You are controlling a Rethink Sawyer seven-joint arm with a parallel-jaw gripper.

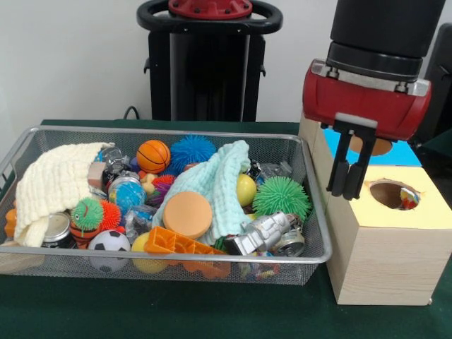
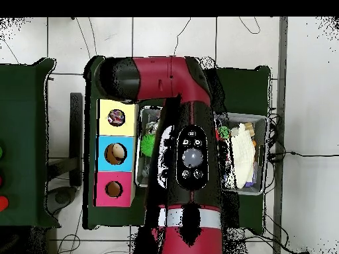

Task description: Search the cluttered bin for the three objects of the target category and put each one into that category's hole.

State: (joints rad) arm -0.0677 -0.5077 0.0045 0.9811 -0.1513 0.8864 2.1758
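My gripper hangs closed and empty over the left edge of the wooden box, between the wire bin and the yellow hole. Something colourful shows inside that yellow hole. In the bin lie a basketball, a blue spiky ball, a green spiky ball, a soccer ball, a yellow ball and a silver toy robot. In the overhead view the arm covers the gripper and most of the bin.
A teal cloth and a cream cloth drape over part of the clutter. An orange disc, an orange plastic grid and a can lie near the front. The box also has a blue hole and a pink hole.
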